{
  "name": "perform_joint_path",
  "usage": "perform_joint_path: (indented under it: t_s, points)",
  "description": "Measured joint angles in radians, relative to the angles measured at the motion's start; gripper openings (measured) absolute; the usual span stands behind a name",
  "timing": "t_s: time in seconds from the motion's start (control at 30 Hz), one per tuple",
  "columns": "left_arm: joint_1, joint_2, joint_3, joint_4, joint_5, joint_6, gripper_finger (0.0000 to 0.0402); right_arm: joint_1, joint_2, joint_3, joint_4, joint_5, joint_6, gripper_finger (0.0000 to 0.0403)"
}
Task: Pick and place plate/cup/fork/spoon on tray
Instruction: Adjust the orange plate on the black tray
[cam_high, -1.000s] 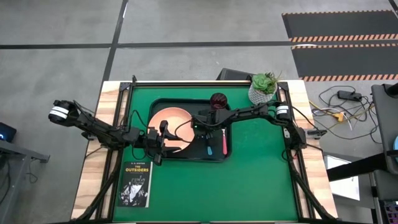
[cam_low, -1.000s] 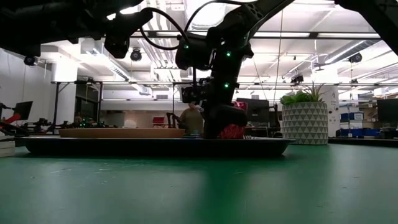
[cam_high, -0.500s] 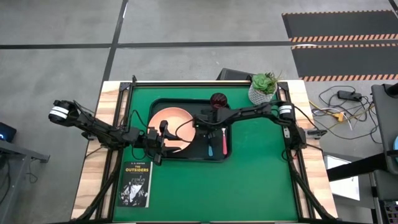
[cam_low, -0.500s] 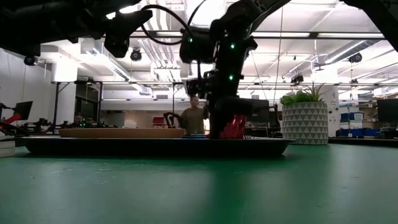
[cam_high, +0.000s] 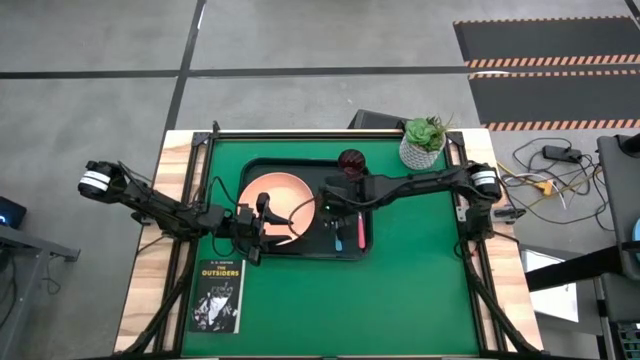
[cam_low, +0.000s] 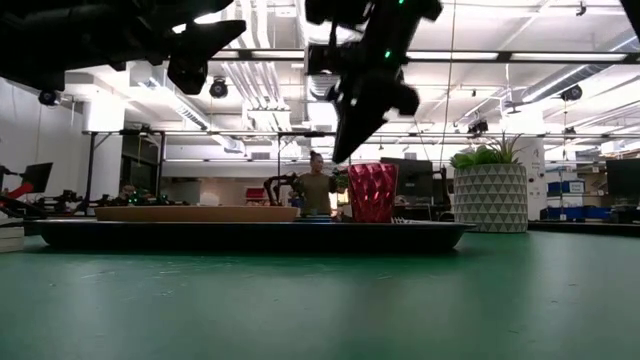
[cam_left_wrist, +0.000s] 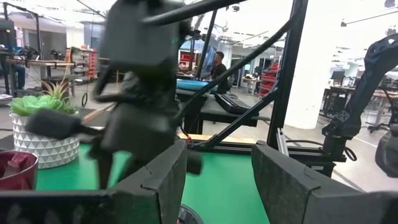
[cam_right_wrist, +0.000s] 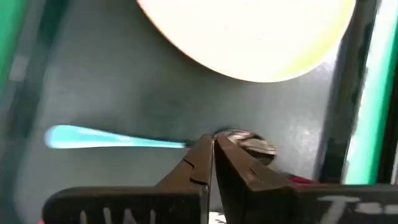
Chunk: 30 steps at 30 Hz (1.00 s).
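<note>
Behind right pincer (cam_right_wrist: 213, 163), spoon (cam_right_wrist: 118, 138) half-hidden.

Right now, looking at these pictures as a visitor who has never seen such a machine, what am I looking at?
It is a robot with two dark jointed arms at a green table. Each arm ends in a two-finger end effector.

One picture looks straight down from above, one looks level across the tabletop, and two come from cameras on the arms' wrists.

On the table sits a dark tray. In it lie a pink plate, a red cup, a blue-handled spoon and a pink-handled fork. Beside the tray stand a potted plant and a book.

The right end effector hangs above the tray with fingers closed, holding nothing. The left end effector waits high above the plate, fingers apart, empty. A person stands far back in the room.
</note>
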Motion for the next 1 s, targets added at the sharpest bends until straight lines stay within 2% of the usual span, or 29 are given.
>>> perform_joint_path:
  t_s: [0.33,0.67,0.87,1.0]
  points:
    - [0.000,0.002,0.002,-0.008,-0.003,-0.018,0.0161,0.132,-0.118,-0.102,-0.022,-0.002,0.099,0.0009]
    - [0.000,0.003,0.000,-0.009,-0.003,-0.024,0.0161,0.211,-0.291,-0.337,0.045,-0.001,0.261,0.0009]
    - [0.000,0.003,0.002,-0.008,-0.045,-0.041,0.0161,0.235,-0.403,-0.555,0.319,0.004,0.260,0.0009]
    - [0.000,0.003,0.002,-0.008,-0.131,-0.092,0.0161,0.237,-0.478,-0.701,0.589,0.006,0.191,0.0009]
